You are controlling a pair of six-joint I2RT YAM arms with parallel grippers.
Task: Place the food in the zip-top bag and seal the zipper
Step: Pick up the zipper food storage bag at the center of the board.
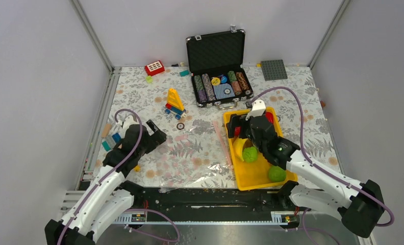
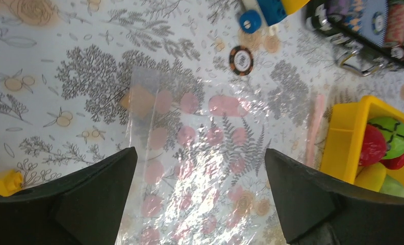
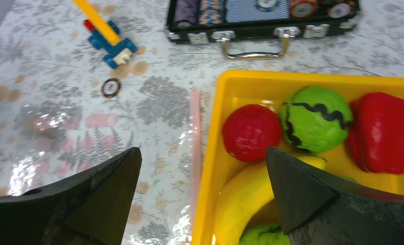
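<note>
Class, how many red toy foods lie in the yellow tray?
2: a round one left of the striped green ball, and a bigger one right of it. Others may be hidden.

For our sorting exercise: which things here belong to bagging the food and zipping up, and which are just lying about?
Job: zip-top bag, zipper, toy food, yellow tray holding it.
Lying about: poker chip case, loose chip, brick toy, red brick, grey baseplate.
</note>
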